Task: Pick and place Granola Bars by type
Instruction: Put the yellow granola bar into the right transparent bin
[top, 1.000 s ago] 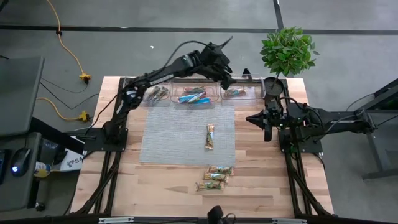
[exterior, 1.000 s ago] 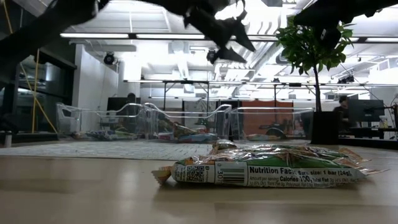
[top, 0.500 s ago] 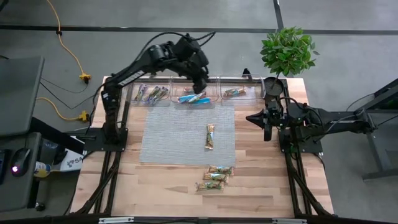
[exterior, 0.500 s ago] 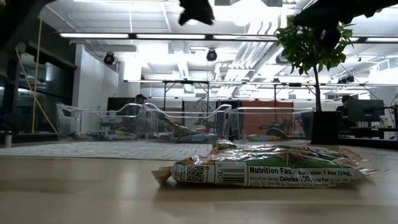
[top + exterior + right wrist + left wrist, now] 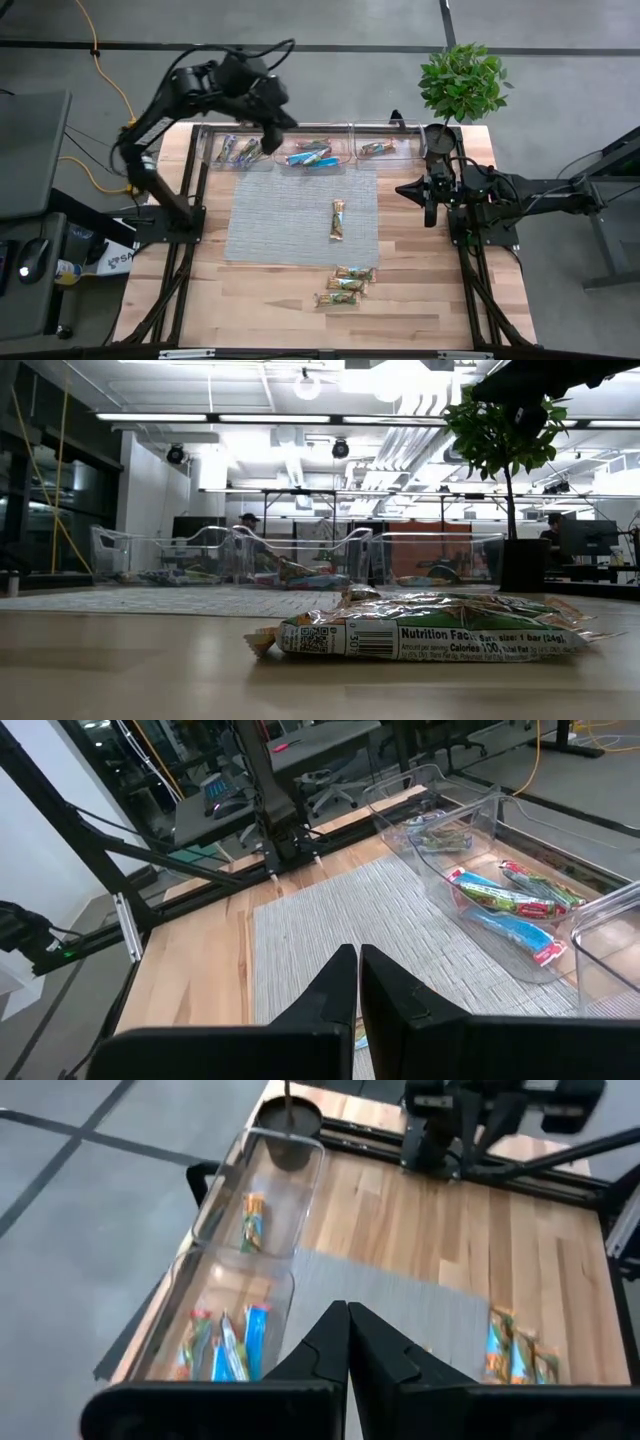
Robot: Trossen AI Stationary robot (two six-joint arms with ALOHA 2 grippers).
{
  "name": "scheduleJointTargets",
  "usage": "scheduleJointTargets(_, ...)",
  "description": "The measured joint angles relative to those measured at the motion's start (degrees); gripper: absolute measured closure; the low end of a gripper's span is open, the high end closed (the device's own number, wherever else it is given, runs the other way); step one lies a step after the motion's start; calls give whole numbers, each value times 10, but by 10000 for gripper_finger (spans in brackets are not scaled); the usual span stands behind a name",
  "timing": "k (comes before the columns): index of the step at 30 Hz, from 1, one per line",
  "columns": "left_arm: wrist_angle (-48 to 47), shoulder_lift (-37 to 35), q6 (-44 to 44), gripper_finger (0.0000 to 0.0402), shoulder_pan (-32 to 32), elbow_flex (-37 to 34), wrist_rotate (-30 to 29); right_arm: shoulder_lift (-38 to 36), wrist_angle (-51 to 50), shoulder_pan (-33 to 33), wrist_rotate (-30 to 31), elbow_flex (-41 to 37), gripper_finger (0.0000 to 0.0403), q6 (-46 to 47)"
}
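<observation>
Granola bars lie in three clear bins along the table's far edge: purple-tinted ones in the left bin (image 5: 240, 150), green, red and blue ones in the middle bin (image 5: 312, 155), one in the right bin (image 5: 378, 148). One bar (image 5: 338, 220) lies on the grey mat (image 5: 270, 215). Three more bars (image 5: 346, 285) lie on the bare wood near the front edge. My left gripper (image 5: 274, 128) hangs shut and empty, high above the gap between the left and middle bins. My right gripper (image 5: 432, 218) waits shut and empty at the table's right side.
A potted plant (image 5: 462, 85) stands at the far right corner, its pot (image 5: 288, 1125) just beyond the right bin. The arms' black frames run along both table sides. In the low view the nearest front bar (image 5: 420, 635) fills the foreground.
My left gripper has risen and swung from over the right bin toward the table's left edge, passing above the middle bin, and its fingers have shut on nothing. It has left the low view. The bars have not moved.
</observation>
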Motion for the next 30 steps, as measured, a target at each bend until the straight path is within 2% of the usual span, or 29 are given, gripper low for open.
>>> scheduleJointTargets(3,28,-64,-15,401,0,-95,0,0,0,0,0,0,403,-1)
scheduleJointTargets(5,87,-124,-36,401,0,-195,1,0,0,0,0,0,403,-5)
scheduleJointTargets(12,431,-390,-151,401,0,-648,26,0,0,0,0,0,403,-6)
scheduleJointTargets(15,570,-471,-199,401,0,-797,63,0,0,0,0,0,403,-4)
scheduleJointTargets(18,649,-524,-237,401,0,-904,89,0,0,0,0,0,403,6)
scheduleJointTargets(20,659,-554,-260,401,0,-957,76,0,0,0,2,0,403,13)
scheduleJointTargets(30,834,-694,-321,401,0,-1159,65,-1,1,0,62,0,403,48)
